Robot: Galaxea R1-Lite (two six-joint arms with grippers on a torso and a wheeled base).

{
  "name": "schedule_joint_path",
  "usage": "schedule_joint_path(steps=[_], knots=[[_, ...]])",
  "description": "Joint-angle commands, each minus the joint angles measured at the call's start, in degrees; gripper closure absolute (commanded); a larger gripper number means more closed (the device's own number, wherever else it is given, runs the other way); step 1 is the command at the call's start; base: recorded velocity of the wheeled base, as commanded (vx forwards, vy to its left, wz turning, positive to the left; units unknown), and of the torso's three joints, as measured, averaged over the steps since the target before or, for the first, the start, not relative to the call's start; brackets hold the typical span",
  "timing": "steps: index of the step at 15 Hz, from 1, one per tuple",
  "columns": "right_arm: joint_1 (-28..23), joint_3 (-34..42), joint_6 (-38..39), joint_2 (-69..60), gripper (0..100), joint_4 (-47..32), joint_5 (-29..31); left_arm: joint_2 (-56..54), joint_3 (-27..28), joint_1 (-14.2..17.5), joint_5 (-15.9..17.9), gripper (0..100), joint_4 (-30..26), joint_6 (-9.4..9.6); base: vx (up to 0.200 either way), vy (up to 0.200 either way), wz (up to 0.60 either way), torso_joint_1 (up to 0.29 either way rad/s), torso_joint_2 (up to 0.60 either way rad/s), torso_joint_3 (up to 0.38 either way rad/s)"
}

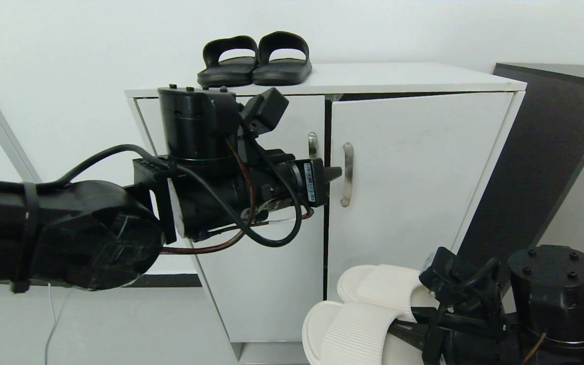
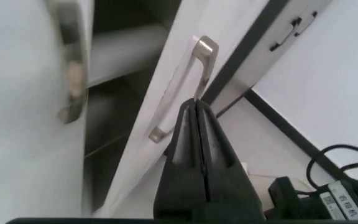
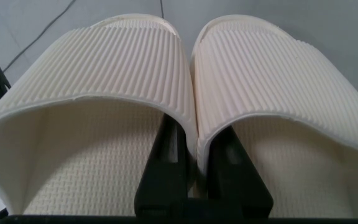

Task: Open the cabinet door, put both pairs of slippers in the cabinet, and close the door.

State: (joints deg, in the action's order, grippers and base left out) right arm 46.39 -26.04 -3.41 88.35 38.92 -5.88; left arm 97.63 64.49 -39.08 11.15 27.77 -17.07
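- The left pincer [image 1: 336,174] is clenched. In the left wrist view its two fingers [image 2: 188,155] press flat against each other with nothing between them, and their tips sit just at a bar handle.
- From the head view, those tips are level with the middle of the right handle [image 1: 347,175], just beside it; I cannot tell whether they touch it.
- The right pincer [image 3: 196,140] is grasping the white slippers [image 1: 368,314]. One finger sits inside each slipper, pinching the two adjoining strap walls together.
- The white slippers are held in the air, low in front of the cabinet [image 1: 403,76], before the lower part of the right door [image 1: 413,167], ribbed straps uppermost.
- The right door stands slightly ajar: a dark wedge shows under the cabinet's top edge, and a dark slit runs between it and the left door [image 1: 266,279].
- Through the opening, the left wrist view shows a pale shelf [image 2: 126,53] inside.
- The left handle [image 1: 313,144] is on the left door, close to the slit.
- The black slippers [image 1: 254,63] lie side by side, touching, on the cabinet top, toward its left end and near the front edge.
- A white label [image 1: 312,181] with barcode-like lines is stuck on the left pincer's body; its print is too small to read.
- A dark grey panel [image 1: 550,152] stands against the cabinet's right side.
- A thin pale cable [image 1: 51,324] hangs at the lower left.
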Motion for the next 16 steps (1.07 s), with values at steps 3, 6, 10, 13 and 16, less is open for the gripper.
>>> schedule_joint_path(steps=[3,6,10,13,16], knots=[[0.0,0.0,-0.5,-0.2,100,0.0,0.1,-5.2,-2.3,0.4,0.1,100,0.2,-0.07,0.000,0.000,0.00,0.000,0.00,0.000],[0.0,0.0,-0.7,-0.2,100,0.0,0.1,-3.9,-1.6,3.3,2.0,100,0.2,-0.25,0.000,0.000,0.00,0.000,0.00,0.000],[0.0,0.0,-0.7,-0.2,100,0.1,0.2,-0.1,2.0,5.4,2.4,100,0.2,-0.42,0.000,0.000,0.00,0.000,0.00,0.000],[0.0,0.0,-0.7,-0.2,100,0.0,0.2,2.6,5.3,5.8,2.4,100,0.2,-0.95,0.000,0.000,0.00,0.000,0.00,0.000],[0.0,0.0,-0.7,-0.2,100,0.0,0.3,4.8,8.8,5.8,2.0,100,-0.1,-2.36,0.000,0.000,0.00,0.000,0.00,0.000]])
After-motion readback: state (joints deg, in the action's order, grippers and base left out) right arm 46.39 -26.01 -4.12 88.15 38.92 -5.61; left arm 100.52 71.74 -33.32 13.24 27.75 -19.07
